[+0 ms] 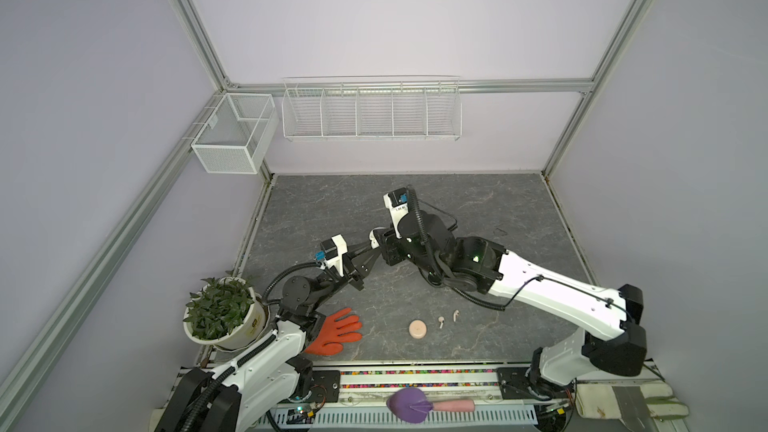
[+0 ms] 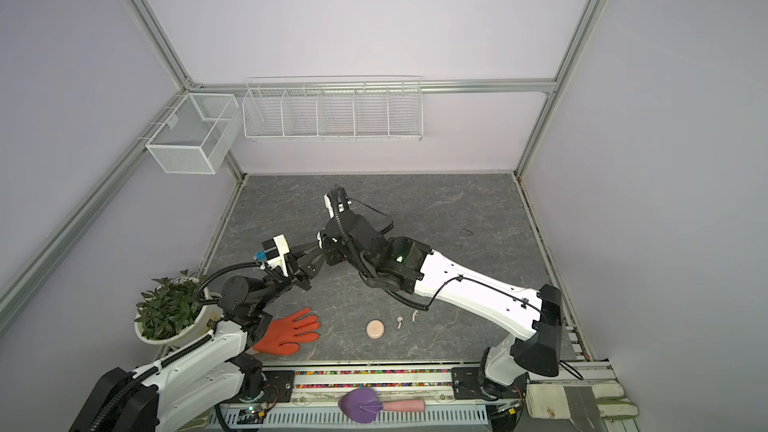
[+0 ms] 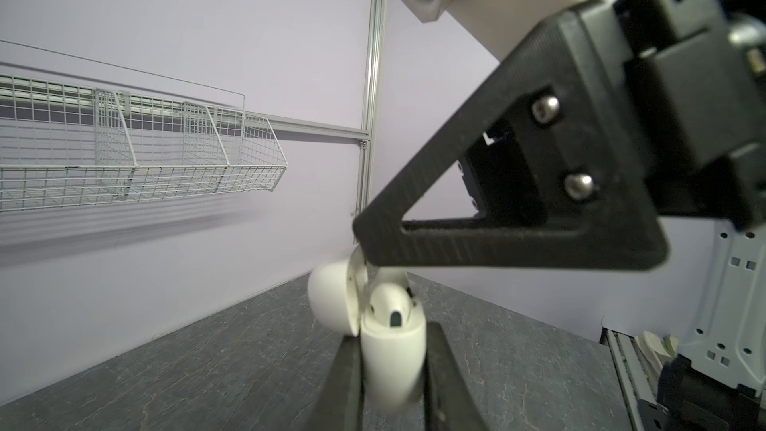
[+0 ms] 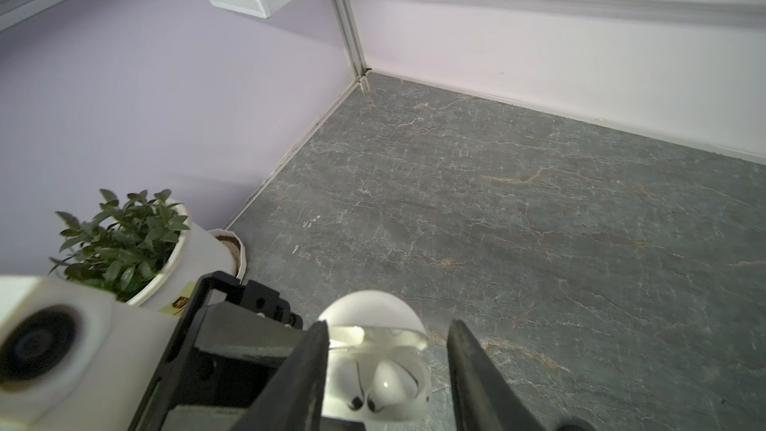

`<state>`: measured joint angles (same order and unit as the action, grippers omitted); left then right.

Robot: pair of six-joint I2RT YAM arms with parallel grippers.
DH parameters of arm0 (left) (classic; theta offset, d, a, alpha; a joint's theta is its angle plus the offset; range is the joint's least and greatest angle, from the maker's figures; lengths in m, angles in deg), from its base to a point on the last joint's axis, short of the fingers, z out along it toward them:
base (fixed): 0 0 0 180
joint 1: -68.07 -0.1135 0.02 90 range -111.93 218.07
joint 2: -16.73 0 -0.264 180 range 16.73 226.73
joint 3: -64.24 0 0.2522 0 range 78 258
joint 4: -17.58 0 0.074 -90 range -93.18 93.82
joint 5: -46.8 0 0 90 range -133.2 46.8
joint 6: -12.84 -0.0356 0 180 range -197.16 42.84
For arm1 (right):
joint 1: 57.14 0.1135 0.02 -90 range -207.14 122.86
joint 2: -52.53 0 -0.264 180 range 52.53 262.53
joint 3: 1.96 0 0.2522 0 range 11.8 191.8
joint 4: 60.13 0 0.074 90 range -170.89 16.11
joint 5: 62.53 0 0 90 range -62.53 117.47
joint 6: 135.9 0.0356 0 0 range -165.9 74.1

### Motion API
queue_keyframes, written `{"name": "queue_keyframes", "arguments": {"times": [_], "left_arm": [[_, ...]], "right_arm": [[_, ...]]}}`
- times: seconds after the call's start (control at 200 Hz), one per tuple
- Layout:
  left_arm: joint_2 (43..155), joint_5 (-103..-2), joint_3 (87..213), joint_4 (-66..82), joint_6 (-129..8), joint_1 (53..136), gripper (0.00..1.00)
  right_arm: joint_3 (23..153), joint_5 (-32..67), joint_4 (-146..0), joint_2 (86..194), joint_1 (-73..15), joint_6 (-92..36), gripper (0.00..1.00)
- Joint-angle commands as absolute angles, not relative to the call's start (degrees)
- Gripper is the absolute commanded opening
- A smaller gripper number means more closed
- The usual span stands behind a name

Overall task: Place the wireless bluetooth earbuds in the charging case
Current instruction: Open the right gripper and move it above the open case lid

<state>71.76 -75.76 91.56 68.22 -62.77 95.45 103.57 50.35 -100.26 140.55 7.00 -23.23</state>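
Note:
My left gripper (image 3: 391, 335) is shut on a white charging case (image 3: 393, 360) and holds it above the table with its lid (image 3: 331, 304) swung open. A white earbud (image 4: 389, 383) sits in the case's well. My right gripper (image 4: 387, 337) is open, its fingers (image 4: 315, 358) straddling the case without touching it. In both top views the two grippers meet mid-table around the case (image 1: 375, 238) (image 2: 319, 239). Two pale earbuds (image 1: 441, 321) (image 1: 456, 316) lie loose on the table near the front, next to a shut pale pink round case (image 1: 417, 329).
An orange glove (image 1: 336, 332) lies front left beside a potted plant (image 1: 222, 313). Wire baskets (image 1: 372, 112) (image 1: 235, 132) hang on the back wall. A purple trowel (image 1: 411, 405) and a white glove (image 1: 631, 405) lie beyond the front rail.

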Motion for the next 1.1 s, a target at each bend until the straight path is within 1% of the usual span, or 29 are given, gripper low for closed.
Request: {"name": "queue_keyframes", "arguments": {"times": [0.0, 0.035, 0.065, 0.115, 0.16, 0.225, 0.285, 0.38, 0.445, 0.56, 0.7, 0.775, 0.92, 1.094], "left_arm": [[70.6, -78.3, 90.6, 68.0, -63.8, 95.4, 0.0], [70.1, -78.8, 90.4, 67.2, -64.2, 95.4, 0.0], [69.7, -79.4, 90.4, 66.5, -64.5, 95.6, 0.0], [69.3, -80.5, 90.5, 65.3, -65.3, 95.7, 0.0], [69.0, -81.2, 90.5, 64.4, -65.8, 96.0, 0.0], [69.0, -82.7, 90.5, 63.5, -66.6, 96.3, 0.0], [69.5, -84.6, 90.9, 62.8, -67.2, 96.7, 0.0], [69.8, -87.6, 92.3, 59.6, -68.3, 97.2, 0.0], [70.0, -88.7, 93.3, 56.3, -69.9, 97.8, 0.0], [70.2, -89.9, 94.0, 53.7, -72.0, 98.5, 0.0], [71.2, -93.4, 93.6, 55.0, -76.3, 98.9, 0.0], [71.2, -92.7, 92.5, 57.1, -76.5, 99.0, 0.0], [70.9, -92.9, 92.8, 55.7, -77.1, 99.3, 0.0], [71.9, -92.6, 92.7, 56.6, -76.7, 99.6, 0.0]], "right_arm": [[104.7, 36.5, -102.4, 135.8, 1.8, -33.8, 0.55], [104.1, 34.0, -102.4, 134.7, 0.8, -36.5, 0.57], [103.5, 30.9, -102.6, 133.3, -0.6, -40.0, 0.63], [103.0, 25.0, -103.9, 131.8, -1.9, -46.4, 0.69], [103.0, 22.2, -106.0, 130.7, -2.5, -51.3, 0.75], [102.9, 16.2, -109.8, 129.7, -2.9, -58.2, 0.81], [101.9, 13.2, -111.9, 129.0, -3.0, -62.4, 0.87], [100.2, 8.7, -114.6, 128.4, -3.1, -67.4, 0.92], [99.5, 5.7, -116.7, 128.7, -3.2, -71.0, 0.93], [99.5, 3.5, -120.5, 130.3, -3.3, -75.6, 0.94], [100.6, 5.8, -124.4, 132.7, -3.6, -80.0, 0.95], [100.4, 6.8, -125.0, 133.5, -4.5, -81.7, 0.95], [100.1, 8.9, -124.0, 135.0, -5.2, -83.7, 0.96], [100.3, 8.3, -123.3, 137.0, -5.6, -84.8, 0.96]]}}
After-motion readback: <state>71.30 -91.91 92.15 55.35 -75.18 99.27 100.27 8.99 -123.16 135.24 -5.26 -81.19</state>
